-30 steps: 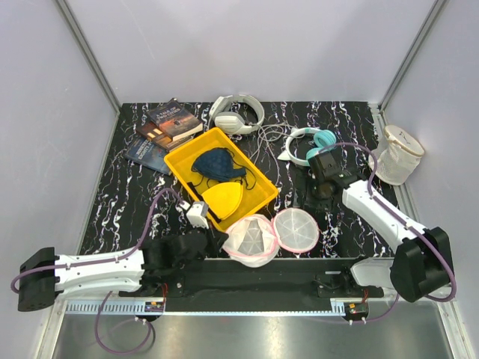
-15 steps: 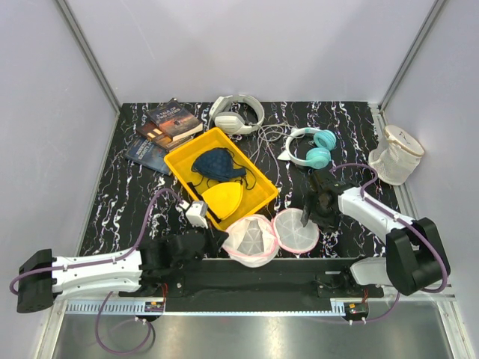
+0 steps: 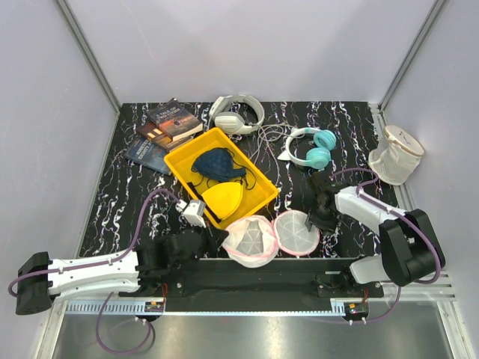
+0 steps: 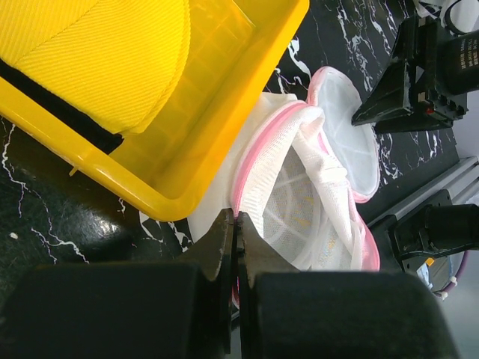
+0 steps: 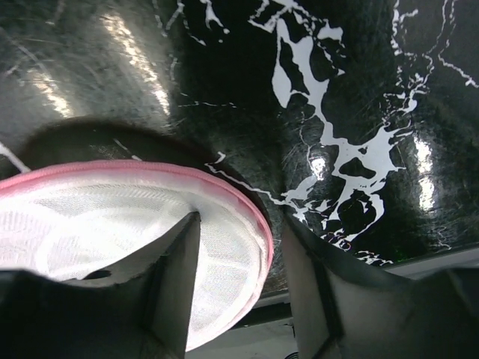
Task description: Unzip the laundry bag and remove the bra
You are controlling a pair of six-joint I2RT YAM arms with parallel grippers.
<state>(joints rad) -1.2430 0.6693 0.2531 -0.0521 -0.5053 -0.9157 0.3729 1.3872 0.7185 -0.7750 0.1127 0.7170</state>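
Observation:
The laundry bag (image 3: 254,238) lies open at the near table edge, its dome half left and its flat pink-rimmed half (image 3: 296,230) right. My left gripper (image 3: 217,238) is shut on the dome half's pink rim (image 4: 243,179), beside the yellow tray. My right gripper (image 3: 320,217) is open and straddles the flat half's rim (image 5: 254,217), with one finger over the mesh and one outside. The navy bra (image 3: 217,163) lies in the yellow tray (image 3: 247,161), outside the bag.
A yellow bra (image 3: 222,198) lies in the tray's near end and shows in the left wrist view (image 4: 112,60). Books (image 3: 168,127), white headphones (image 3: 236,114) and teal headphones (image 3: 313,147) lie at the back. A cream mesh bag (image 3: 395,155) stands far right.
My right gripper has moved from beside the teal headphones down to the flat half's rim. My left arm has shifted slightly and still holds the rim.

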